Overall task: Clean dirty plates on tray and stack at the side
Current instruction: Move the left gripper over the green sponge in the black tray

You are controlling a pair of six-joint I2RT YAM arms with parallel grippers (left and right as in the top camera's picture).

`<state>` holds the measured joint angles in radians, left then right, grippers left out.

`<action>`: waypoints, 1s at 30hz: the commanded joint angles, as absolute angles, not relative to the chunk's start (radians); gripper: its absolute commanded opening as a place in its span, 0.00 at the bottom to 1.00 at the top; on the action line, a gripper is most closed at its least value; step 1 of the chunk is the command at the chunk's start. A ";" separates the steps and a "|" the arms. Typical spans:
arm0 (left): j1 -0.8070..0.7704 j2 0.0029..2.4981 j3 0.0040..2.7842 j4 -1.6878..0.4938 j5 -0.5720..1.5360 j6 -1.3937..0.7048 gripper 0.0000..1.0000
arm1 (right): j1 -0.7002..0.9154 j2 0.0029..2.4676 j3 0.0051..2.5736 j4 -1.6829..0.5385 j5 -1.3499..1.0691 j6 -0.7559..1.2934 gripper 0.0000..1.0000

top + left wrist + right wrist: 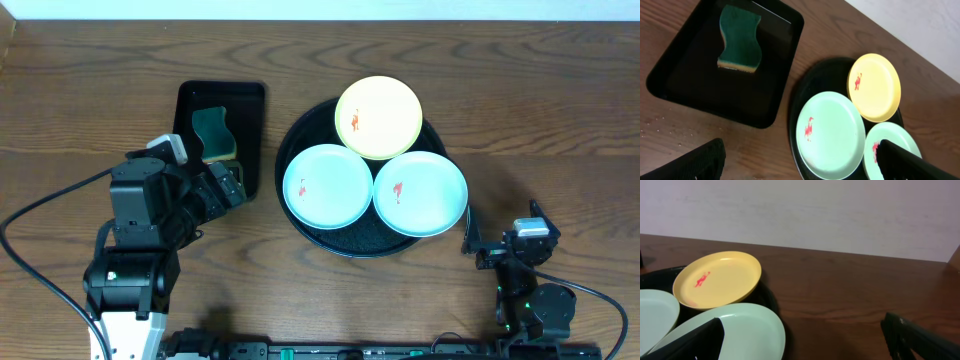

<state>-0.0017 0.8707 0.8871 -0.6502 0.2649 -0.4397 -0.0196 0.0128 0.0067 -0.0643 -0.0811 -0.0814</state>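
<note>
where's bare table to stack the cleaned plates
Widest bare brown wood tabletop lies right of the large round black tray; a strip runs behind both trays. Crowded: three small round plates fill that tray, and the gap to the small rectangular black tray is narrow.

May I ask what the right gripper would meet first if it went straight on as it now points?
Likely nothing: the right gripper faces bare tabletop. The yellow plate and nearer mint plate lie left of its line, though its left finger may pass well above the mint rim.
</note>
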 commanded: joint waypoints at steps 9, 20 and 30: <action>0.001 0.870 0.975 -0.664 0.352 -0.392 0.97 | -0.025 0.012 0.006 -0.068 -0.080 -0.091 0.99; 0.001 1.150 1.319 -1.140 0.163 -0.266 0.97 | -0.025 0.012 0.006 -0.068 -0.079 -0.091 0.99; 0.001 1.352 1.379 -1.022 0.054 -0.267 0.97 | -0.025 0.012 0.006 -0.068 -0.079 -0.091 0.99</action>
<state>-0.0017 1.3220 1.3506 -1.0687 0.1562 -0.2863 -0.0196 0.0128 0.0067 -0.0643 -0.0811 -0.0814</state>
